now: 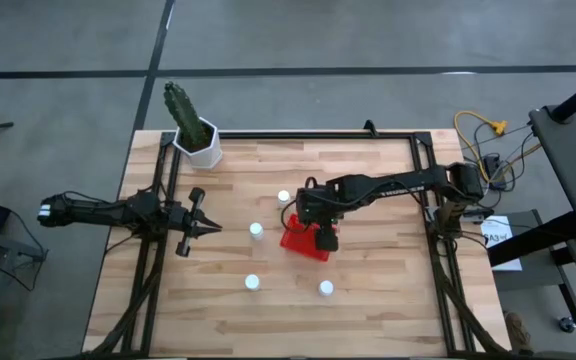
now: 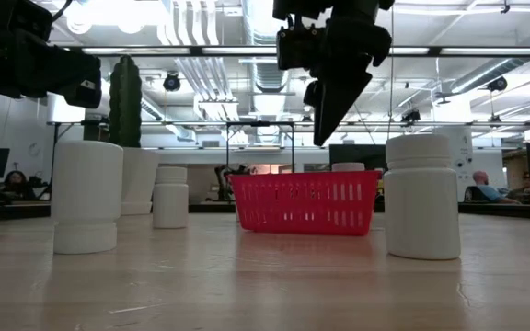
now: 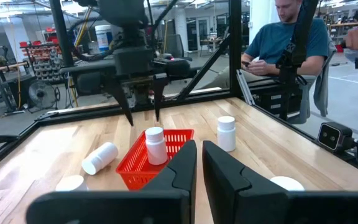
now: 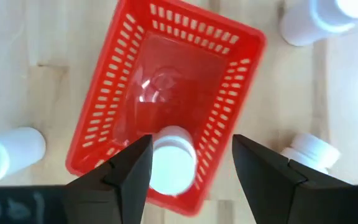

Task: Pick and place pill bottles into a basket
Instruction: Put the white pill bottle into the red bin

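Note:
The red basket (image 1: 298,240) stands mid-table; it also shows in the right wrist view (image 4: 129,74). One white pill bottle (image 4: 173,158) stands inside it, and its cap (image 2: 348,166) shows above the rim. My right gripper (image 4: 192,146) hangs open above the basket, its fingers on either side of that bottle and clear of it. Several more bottles rest on the table around the basket: one (image 1: 256,231) to its left, one (image 1: 284,197) beyond it, lying on its side, and two (image 1: 252,283), (image 1: 326,289) nearer. My left gripper (image 1: 208,228) waits shut at the table's left.
A white pot with a cactus (image 1: 200,140) stands at the table's far left corner. A black frame (image 1: 318,134) runs along the table's edges. A seated person (image 3: 284,37) shows beyond the table's right side. Bare wood lies at the table's near left (image 1: 168,310).

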### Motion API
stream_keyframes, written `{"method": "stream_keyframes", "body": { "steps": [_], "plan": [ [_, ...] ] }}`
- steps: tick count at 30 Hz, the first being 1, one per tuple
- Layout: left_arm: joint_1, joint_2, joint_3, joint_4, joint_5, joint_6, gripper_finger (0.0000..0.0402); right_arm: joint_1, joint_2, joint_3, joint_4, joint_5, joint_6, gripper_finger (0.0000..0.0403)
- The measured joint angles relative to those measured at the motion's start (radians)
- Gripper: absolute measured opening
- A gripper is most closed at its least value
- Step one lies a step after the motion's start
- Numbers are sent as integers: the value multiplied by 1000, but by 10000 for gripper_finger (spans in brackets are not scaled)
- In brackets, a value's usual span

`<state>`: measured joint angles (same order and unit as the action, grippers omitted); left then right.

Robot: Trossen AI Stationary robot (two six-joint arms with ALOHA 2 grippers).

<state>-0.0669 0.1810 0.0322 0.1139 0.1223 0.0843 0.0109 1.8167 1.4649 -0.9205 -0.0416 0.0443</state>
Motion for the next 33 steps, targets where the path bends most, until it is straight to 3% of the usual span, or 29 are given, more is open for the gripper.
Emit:
{"method": "stream_keyframes", "body": {
  "steps": [12,21,33],
  "plan": [
    [0,0,0,0,0,-1,10,24,-169,-32,27,20,33,184],
    [0,0,0,-1,0,-1,10,202,-244,-110,152,26,91,178],
    [0,0,0,-1,0,-1,10,396,-235,-138,153,156,243,178]
  ]
}}
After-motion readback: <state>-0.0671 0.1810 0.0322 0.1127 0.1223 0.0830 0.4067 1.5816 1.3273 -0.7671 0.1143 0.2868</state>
